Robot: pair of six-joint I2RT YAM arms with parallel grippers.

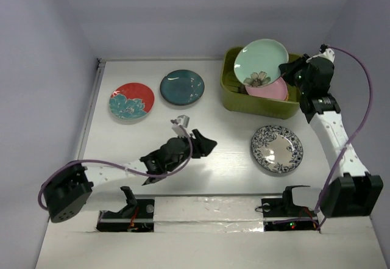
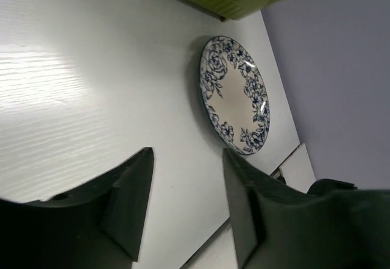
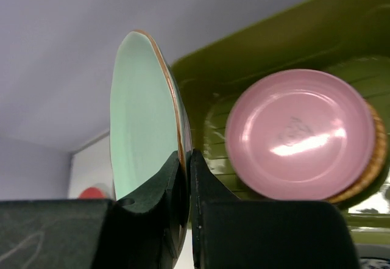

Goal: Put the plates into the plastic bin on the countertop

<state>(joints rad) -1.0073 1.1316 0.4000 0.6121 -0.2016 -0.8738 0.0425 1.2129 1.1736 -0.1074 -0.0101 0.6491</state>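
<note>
- Left gripper: jaws wide apart, nothing between them, hovering over flat white countertop.
- White-and-blue patterned round plate: flat on countertop, right of left gripper, well apart from it, just in front of bin.
- Red round plate with teal flower and dark teal round plate: flat, side by side, beyond left gripper.
- Olive-green rectangular plastic bin: far right of countertop.
- Pink round plate: inside bin, resting on orange plate.
- Right gripper: clamped on rim of mint green round plate with flower; plate tilted over bin, above pink plate.
</note>
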